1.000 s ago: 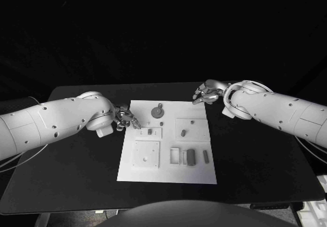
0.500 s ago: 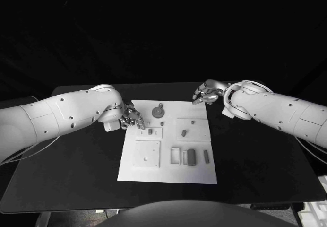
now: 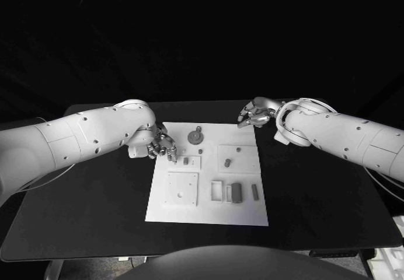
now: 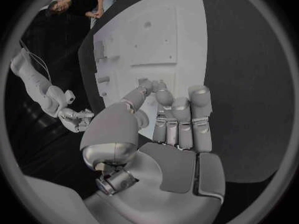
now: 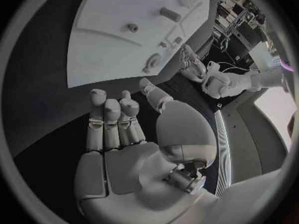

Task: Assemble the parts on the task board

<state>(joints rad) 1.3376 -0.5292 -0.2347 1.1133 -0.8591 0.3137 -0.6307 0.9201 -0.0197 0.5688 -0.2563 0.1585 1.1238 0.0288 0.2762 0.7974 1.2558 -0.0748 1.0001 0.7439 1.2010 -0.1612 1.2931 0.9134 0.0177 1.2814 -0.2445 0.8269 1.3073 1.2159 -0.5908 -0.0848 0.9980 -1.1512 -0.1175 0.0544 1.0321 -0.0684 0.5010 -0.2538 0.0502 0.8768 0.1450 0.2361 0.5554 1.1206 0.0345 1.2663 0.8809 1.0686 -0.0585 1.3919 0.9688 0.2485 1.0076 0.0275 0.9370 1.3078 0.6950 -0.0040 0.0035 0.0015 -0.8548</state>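
Several grey parts point(image 3: 236, 193) dot the white task board point(image 3: 208, 213) — both hands' fingers curled, holding nothing.

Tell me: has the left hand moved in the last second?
Yes. The left hand has come inward and slightly toward the far side, from beside the board's left edge to over it, nearer the round part.

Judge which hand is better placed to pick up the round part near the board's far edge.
Left, probably. The left hand hangs over the task board's edge beside the round part, holding nothing; the right hand sits off the far corner.
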